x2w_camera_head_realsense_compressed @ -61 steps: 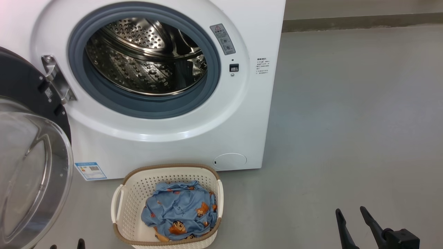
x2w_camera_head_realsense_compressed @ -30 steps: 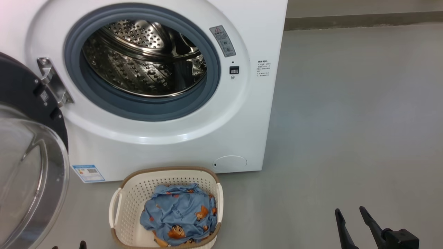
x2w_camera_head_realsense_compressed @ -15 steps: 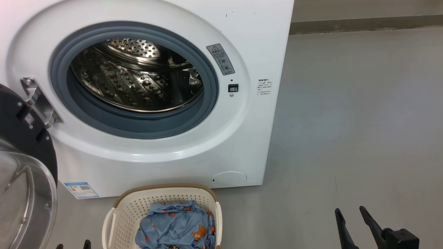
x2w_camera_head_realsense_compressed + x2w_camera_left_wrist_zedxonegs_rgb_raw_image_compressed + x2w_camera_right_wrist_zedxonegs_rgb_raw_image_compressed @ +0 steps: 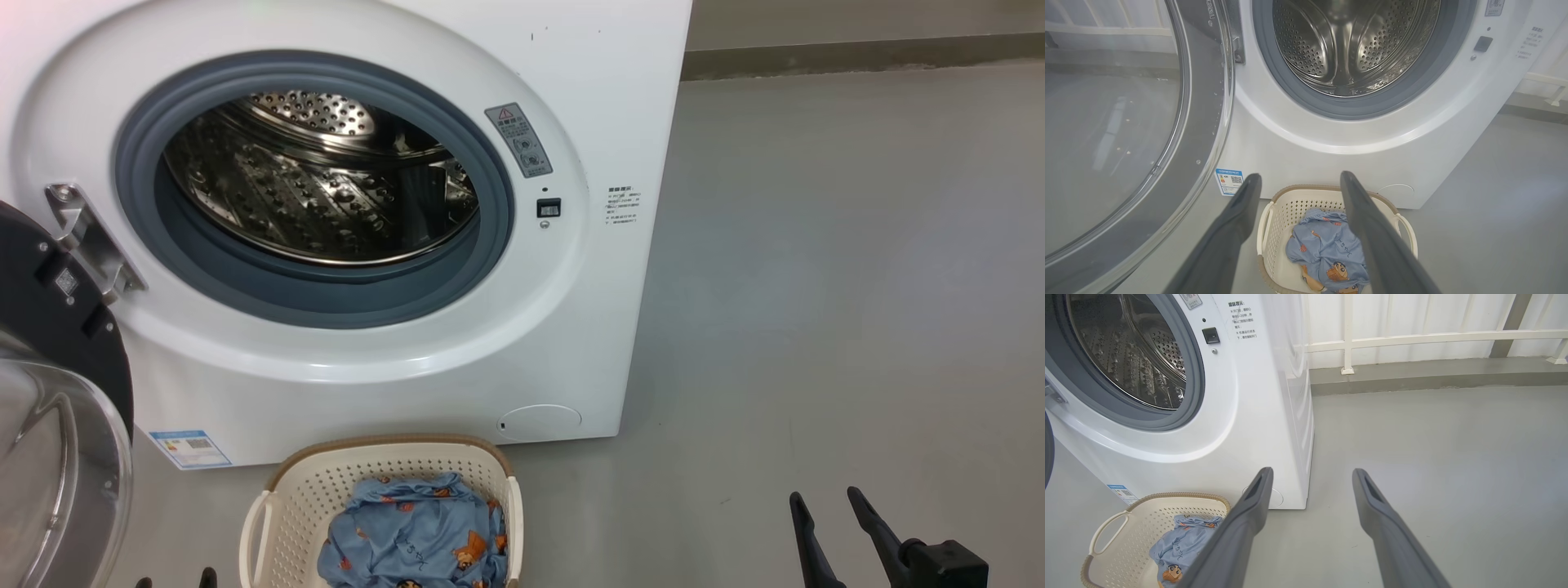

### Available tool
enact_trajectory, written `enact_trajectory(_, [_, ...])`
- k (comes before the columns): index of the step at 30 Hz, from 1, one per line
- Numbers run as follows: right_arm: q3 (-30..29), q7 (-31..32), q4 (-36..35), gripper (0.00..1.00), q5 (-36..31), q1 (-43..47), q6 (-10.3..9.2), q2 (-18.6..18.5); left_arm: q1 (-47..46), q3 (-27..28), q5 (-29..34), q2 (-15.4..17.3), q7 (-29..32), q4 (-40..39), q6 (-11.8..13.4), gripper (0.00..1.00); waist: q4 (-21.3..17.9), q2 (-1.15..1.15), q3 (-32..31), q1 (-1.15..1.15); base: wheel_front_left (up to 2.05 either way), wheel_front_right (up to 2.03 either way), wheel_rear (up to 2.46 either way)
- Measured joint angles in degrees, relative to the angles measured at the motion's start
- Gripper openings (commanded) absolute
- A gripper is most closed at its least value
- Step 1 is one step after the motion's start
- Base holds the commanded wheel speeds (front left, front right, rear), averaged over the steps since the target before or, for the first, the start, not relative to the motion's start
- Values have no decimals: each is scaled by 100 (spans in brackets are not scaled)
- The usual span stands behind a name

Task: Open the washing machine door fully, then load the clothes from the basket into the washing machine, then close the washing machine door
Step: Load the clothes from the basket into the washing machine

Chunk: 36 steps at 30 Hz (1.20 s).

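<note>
1. The white, boxy front-loading washing machine (image 4: 588,98) stands on a smooth grey floor (image 4: 816,286). Its mouth is uncovered, and a grey rubber gasket (image 4: 490,245) rings the perforated steel drum (image 4: 326,188).
2. The large round washing machine door (image 4: 57,457), with a glossy black rim and a bulging clear glass bowl, is swung wide open to the robot's left. It hangs from a metal hinge (image 4: 86,241) at the edge of the opening.
3. The small cream-white perforated plastic basket (image 4: 277,490), with a brown woven-look rim, sits on the floor just in front of the machine. It lies below the opening, between the blue label (image 4: 192,449) and the round lower cap (image 4: 539,422).
4. The clothes (image 4: 408,531), a crumpled bundle of light blue fabric printed with orange-brown cartoon figures, lie inside the basket (none hangs over the rim).
5. The left gripper (image 4: 1300,177) has its two long dark fingers spread wide with nothing between them. It hangs in front of the basket, clear of the fabric.
6. The right gripper (image 4: 1312,470) is likewise spread wide and empty. It is over bare floor to the right of the basket, well apart from the clothes.
</note>
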Motion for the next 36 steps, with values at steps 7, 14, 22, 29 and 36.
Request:
enact_trajectory(7, [8,0,0,100,0,-1,0,0,-1,-23,0,-3,0,-3,-18,100,-20,0,35,0,0,0,0])
enact_trajectory(14, [47,0,-7,100,8,-84,0,1,-25,-58,8,4,0,-71,-19,100,-91,0,165,0,0,0,0])
enact_trajectory(22, [116,0,-94,100,12,-236,0,0,-340,-360,46,68,11,-59,-42,100,-231,0,464,0,0,0,0])
enact_trajectory(29, [167,0,-188,100,52,-459,0,-1,-710,-705,-92,238,147,197,-43,100,-400,0,902,0,0,0,0])
enact_trajectory(36, [266,0,-338,100,126,-781,0,-4,-1579,-1184,-534,701,263,842,-44,100,-594,0,1514,0,0,0,0])
